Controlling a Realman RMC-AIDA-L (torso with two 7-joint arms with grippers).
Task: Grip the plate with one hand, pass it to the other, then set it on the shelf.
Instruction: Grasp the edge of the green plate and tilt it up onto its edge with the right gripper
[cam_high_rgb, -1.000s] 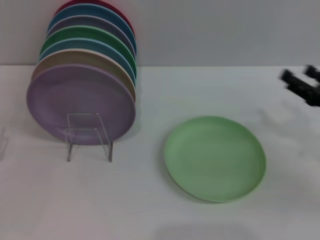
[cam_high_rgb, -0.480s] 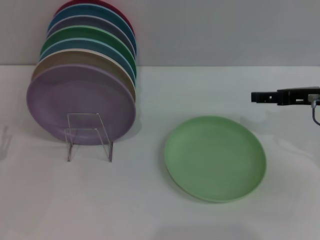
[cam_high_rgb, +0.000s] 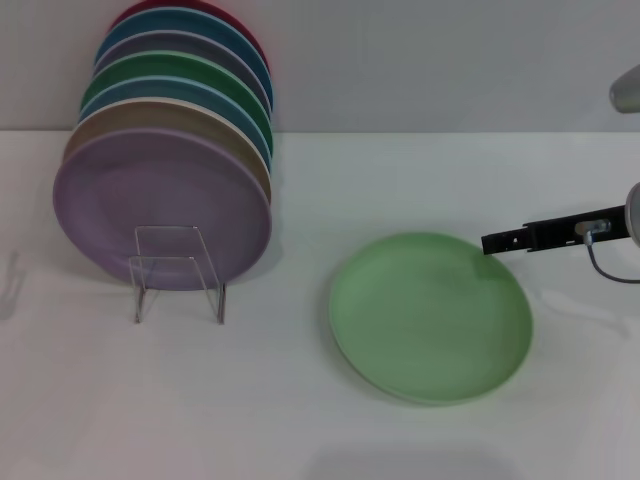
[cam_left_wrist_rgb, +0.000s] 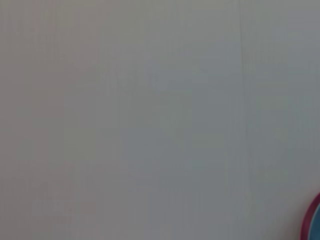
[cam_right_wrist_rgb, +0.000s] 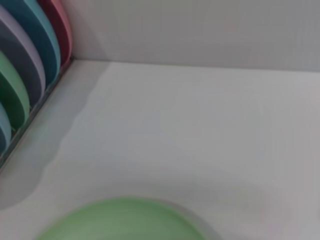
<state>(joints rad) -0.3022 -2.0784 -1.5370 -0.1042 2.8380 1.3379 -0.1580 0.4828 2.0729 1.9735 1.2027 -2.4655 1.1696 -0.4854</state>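
The pale mint-green plate (cam_high_rgb: 430, 315) lies flat on the white table, right of centre. It also shows at the edge of the right wrist view (cam_right_wrist_rgb: 125, 220). My right gripper (cam_high_rgb: 492, 242), a slim black bar on a grey-white arm, reaches in from the right. Its tip hovers over the plate's far right rim. The metal wire rack (cam_high_rgb: 178, 272) stands at the left, in front of a row of upright plates. My left gripper is out of view.
A row of several upright coloured plates (cam_high_rgb: 165, 150) stands at the back left, with a lilac plate (cam_high_rgb: 160, 205) in front. The same row shows in the right wrist view (cam_right_wrist_rgb: 30, 65). The left wrist view shows grey wall and a red plate's edge (cam_left_wrist_rgb: 314, 225).
My right gripper has moved in from the right edge, down and to the left, and now reaches the plate's far right rim. The plate and rack have not moved.
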